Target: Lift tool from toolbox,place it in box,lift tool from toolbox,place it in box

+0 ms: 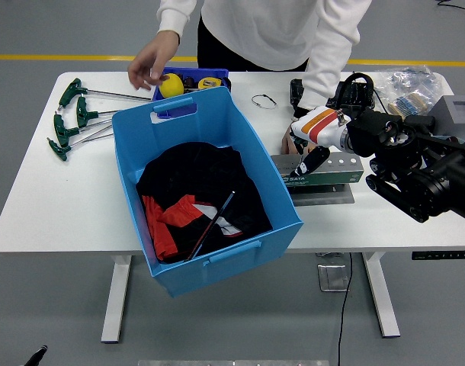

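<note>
A big blue box (188,107) stands skewed in the middle of the table, its near corner past the table's front edge. Inside lie black and red cloth (193,179) and a thin rod-like tool (215,223). Right of the box lies the green toolbox (333,174) on a grey plate. My right hand (308,157), in a white glove with orange and red bands, hovers over the toolbox's left end, fingers relaxed and hanging down, nothing in them. A person's hand (287,142) rests just behind it. My left arm is out of sight.
Several green T-handle wrenches (78,118) lie at the far left. The person's other hand (149,67) reaches to a yellow item (170,84) in a small blue bin (211,74). Black gear (354,91), plastic bags (409,82) and a grey box (458,114) crowd the far right.
</note>
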You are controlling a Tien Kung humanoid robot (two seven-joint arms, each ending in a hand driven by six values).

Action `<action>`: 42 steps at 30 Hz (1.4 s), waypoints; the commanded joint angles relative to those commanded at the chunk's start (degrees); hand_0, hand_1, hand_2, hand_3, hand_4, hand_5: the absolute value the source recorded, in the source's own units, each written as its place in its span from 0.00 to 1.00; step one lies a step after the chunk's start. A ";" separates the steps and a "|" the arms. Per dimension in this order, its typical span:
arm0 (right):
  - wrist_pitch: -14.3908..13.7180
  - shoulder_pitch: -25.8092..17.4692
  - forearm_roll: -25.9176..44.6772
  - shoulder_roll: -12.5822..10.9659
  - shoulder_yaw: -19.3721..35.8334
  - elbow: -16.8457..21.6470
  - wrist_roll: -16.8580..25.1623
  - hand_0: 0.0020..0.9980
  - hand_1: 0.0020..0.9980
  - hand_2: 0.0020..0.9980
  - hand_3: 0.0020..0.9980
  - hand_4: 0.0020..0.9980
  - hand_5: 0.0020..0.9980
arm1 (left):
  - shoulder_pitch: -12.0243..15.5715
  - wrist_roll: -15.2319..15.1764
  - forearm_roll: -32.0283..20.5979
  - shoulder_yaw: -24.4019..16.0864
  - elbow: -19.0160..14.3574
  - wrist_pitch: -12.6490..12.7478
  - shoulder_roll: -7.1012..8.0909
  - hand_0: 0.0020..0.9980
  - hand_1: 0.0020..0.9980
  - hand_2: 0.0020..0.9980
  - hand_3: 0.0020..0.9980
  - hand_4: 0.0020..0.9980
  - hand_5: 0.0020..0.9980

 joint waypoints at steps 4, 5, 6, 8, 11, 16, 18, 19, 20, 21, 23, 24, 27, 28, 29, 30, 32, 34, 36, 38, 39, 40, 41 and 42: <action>0.03 0.18 -0.22 -0.05 -0.11 0.06 -0.03 0.76 0.48 0.53 0.42 1.00 0.68 | 0.07 -0.04 -0.16 0.04 0.02 0.00 -0.03 0.82 0.88 0.85 0.74 0.75 0.62; 0.04 0.20 -0.26 -0.06 -0.15 0.09 -0.04 0.76 0.48 0.53 0.42 1.00 0.68 | 0.09 -0.05 -0.18 0.05 0.02 0.00 -0.03 0.82 0.88 0.85 0.74 0.75 0.62; 0.05 0.24 -0.33 -0.08 -0.21 0.14 -0.05 0.76 0.48 0.53 0.42 1.00 0.68 | 0.12 -0.05 -0.21 0.07 0.03 -0.01 -0.02 0.82 0.88 0.85 0.74 0.75 0.62; 0.12 0.26 -0.48 -0.11 -0.23 0.15 -0.06 0.76 0.48 0.53 0.42 1.00 0.68 | 0.20 -0.06 -0.24 0.09 0.05 -0.03 -0.02 0.82 0.88 0.85 0.74 0.75 0.62; 0.23 0.34 -0.61 -0.16 -0.29 0.21 -0.08 0.77 0.47 0.52 0.40 1.00 0.69 | 0.29 -0.04 -0.18 -0.01 0.09 -0.04 -0.01 0.82 0.88 0.85 0.74 0.75 0.62; 0.39 0.45 -0.93 -0.30 -0.36 0.27 -0.16 0.76 0.44 0.50 0.38 1.00 0.69 | 0.40 -0.11 -0.38 0.07 0.09 -0.04 0.00 0.82 0.88 0.85 0.74 0.75 0.62; 0.47 0.50 -1.00 -0.39 -0.47 0.31 -0.21 0.76 0.44 0.50 0.38 1.00 0.69 | 0.41 -0.19 -0.61 0.23 0.08 -0.06 0.04 0.82 0.88 0.85 0.74 0.75 0.62; 0.52 0.51 -1.05 -0.42 -0.50 0.30 -0.23 0.76 0.44 0.50 0.38 1.00 0.69 | 0.40 -0.21 -0.65 0.27 0.09 -0.07 0.04 0.82 0.88 0.85 0.74 0.75 0.62; 0.58 0.53 -1.11 -0.43 -0.50 0.28 -0.23 0.76 0.44 0.50 0.38 1.00 0.69 | 0.41 -0.21 -0.66 0.25 0.10 -0.08 0.03 0.82 0.88 0.85 0.74 0.75 0.62; 0.62 0.55 -1.17 -0.44 -0.49 0.27 -0.23 0.76 0.44 0.50 0.38 1.00 0.69 | 0.41 -0.22 -0.66 0.24 0.11 -0.08 0.03 0.82 0.88 0.85 0.74 0.75 0.62; 0.71 0.60 -1.40 -0.46 -0.44 0.28 -0.23 0.76 0.41 0.46 0.35 1.00 0.69 | 0.42 -0.22 -0.65 0.21 0.13 -0.10 0.02 0.82 0.88 0.85 0.74 0.75 0.62; 0.75 0.64 -1.52 -0.47 -0.43 0.35 -0.24 0.76 0.41 0.46 0.35 1.00 0.69 | 0.42 -0.23 -0.68 0.22 0.13 -0.11 0.02 0.82 0.88 0.85 0.74 0.75 0.62; 0.89 0.68 -1.69 -0.50 -0.45 0.31 -0.25 0.76 0.41 0.46 0.35 1.00 0.69 | 0.43 -0.26 -0.76 0.26 0.13 -0.12 0.03 0.82 0.88 0.85 0.74 0.75 0.62; 0.96 0.69 -1.78 -0.51 -0.48 0.22 -0.27 0.74 0.37 0.41 0.34 1.00 0.70 | 0.43 -0.29 -0.80 0.28 0.13 -0.12 0.02 0.82 0.88 0.85 0.74 0.75 0.62; 1.00 0.68 -1.85 -0.51 -0.54 0.22 -0.30 0.74 0.37 0.41 0.34 1.00 0.70 | 0.44 -0.31 -0.84 0.29 0.14 -0.13 0.02 0.82 0.88 0.85 0.74 0.75 0.62; 1.05 0.68 -1.92 -0.51 -0.58 0.20 -0.31 0.74 0.37 0.41 0.34 1.00 0.70 | 0.44 -0.33 -0.87 0.32 0.14 -0.13 0.02 0.82 0.88 0.85 0.74 0.75 0.62; 1.09 0.70 -2.02 -0.51 -0.63 0.12 -0.32 0.74 0.37 0.41 0.34 1.00 0.70 | 0.44 -0.35 -0.88 0.32 0.14 -0.13 0.02 0.82 0.88 0.85 0.74 0.75 0.62; 1.07 0.72 -2.21 -0.49 -0.61 0.08 -0.34 0.72 0.34 0.37 0.32 1.00 0.70 | 0.44 -0.36 -0.90 0.32 0.14 -0.14 0.02 0.82 0.88 0.85 0.74 0.75 0.62; 1.02 0.75 -2.39 -0.46 -0.60 0.18 -0.38 0.72 0.34 0.37 0.32 1.00 0.70 | 0.45 -0.37 -0.89 0.32 0.15 -0.14 0.01 0.82 0.88 0.85 0.74 0.75 0.62; 1.01 0.78 -2.57 -0.45 -0.59 0.19 -0.41 0.72 0.34 0.37 0.32 1.00 0.70 | 0.45 -0.37 -0.89 0.30 0.15 -0.14 0.01 0.82 0.88 0.85 0.74 0.75 0.62; 1.02 0.80 -2.63 -0.44 -0.59 0.18 -0.41 0.72 0.34 0.37 0.32 1.00 0.70 | 0.45 -0.37 -0.90 0.31 0.15 -0.14 0.01 0.82 0.88 0.85 0.74 0.75 0.62; 1.02 0.82 -2.74 -0.43 -0.60 0.16 -0.41 0.68 0.31 0.32 0.29 1.00 0.70 | 0.46 -0.36 -0.89 0.31 0.14 -0.15 0.02 0.82 0.88 0.85 0.74 0.75 0.62; 1.01 0.83 -2.79 -0.42 -0.63 0.18 -0.42 0.68 0.31 0.32 0.29 1.00 0.70 | 0.46 -0.35 -0.88 0.30 0.13 -0.15 0.02 0.82 0.88 0.85 0.74 0.75 0.62; 1.01 0.84 -2.83 -0.40 -0.67 0.23 -0.44 0.68 0.31 0.32 0.29 1.00 0.70 | 0.47 -0.34 -0.86 0.29 0.13 -0.15 0.02 0.82 0.88 0.85 0.74 0.75 0.62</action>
